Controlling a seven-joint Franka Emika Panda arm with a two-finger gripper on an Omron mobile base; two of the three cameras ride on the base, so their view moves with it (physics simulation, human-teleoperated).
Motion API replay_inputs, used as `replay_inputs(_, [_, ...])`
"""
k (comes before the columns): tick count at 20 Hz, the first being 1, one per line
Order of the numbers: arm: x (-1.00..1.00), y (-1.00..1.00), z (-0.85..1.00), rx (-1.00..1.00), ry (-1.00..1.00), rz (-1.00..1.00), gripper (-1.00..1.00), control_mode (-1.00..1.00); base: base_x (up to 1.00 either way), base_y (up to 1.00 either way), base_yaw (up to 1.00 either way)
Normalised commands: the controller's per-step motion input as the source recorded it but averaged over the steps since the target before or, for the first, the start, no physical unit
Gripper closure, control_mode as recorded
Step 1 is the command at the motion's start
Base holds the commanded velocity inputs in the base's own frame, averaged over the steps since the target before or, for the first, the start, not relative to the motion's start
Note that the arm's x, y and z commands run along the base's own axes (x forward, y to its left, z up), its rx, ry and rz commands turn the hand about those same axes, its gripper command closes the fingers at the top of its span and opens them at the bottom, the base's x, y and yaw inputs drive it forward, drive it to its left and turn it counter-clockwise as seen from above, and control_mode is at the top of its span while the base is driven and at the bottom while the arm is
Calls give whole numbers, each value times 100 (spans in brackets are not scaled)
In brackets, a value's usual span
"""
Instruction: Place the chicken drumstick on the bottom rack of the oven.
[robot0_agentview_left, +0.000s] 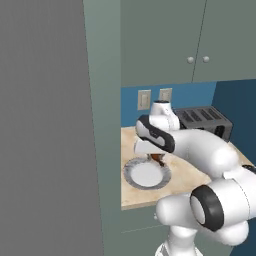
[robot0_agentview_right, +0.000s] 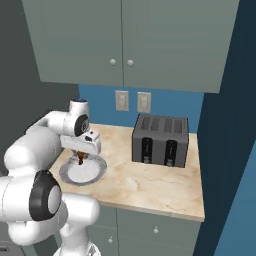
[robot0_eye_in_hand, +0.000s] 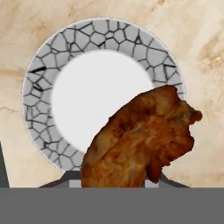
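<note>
The chicken drumstick (robot0_eye_in_hand: 140, 138), glossy reddish-brown, sits close under the hand and covers the fingertips in the hand view. My gripper (robot0_agentview_left: 158, 156) is shut on it and points down over the round white plate (robot0_eye_in_hand: 39, 78) with the grey crackled rim. The drumstick (robot0_agentview_right: 81, 160) hangs at the plate's (robot0_agentview_right: 100, 170) far rim; I cannot tell whether it still touches. From the left base view the drumstick (robot0_agentview_left: 159, 159) shows as a small brown spot below the hand, at the plate's (robot0_agentview_left: 131, 176) back edge. The oven and its bottom rack are out of view.
A dark four-slot toaster (robot0_agentview_right: 160, 139) stands on the beige marble counter (robot0_agentview_right: 150, 187) to the right of the plate. Grey-green wall cabinets (robot0_agentview_right: 125, 40) hang overhead. A tall grey panel (robot0_agentview_left: 45, 125) rises left of the counter. Two wall outlets (robot0_agentview_right: 132, 101) sit behind.
</note>
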Motion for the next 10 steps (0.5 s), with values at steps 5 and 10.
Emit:
replay_inputs(5, [-78, -11, 98, -8, -11, -3, 100, -100, 0, 0, 0])
replay_inputs(10, [-87, -27, 86, -8, -16, -2, 100, -100, 0, 0, 0])
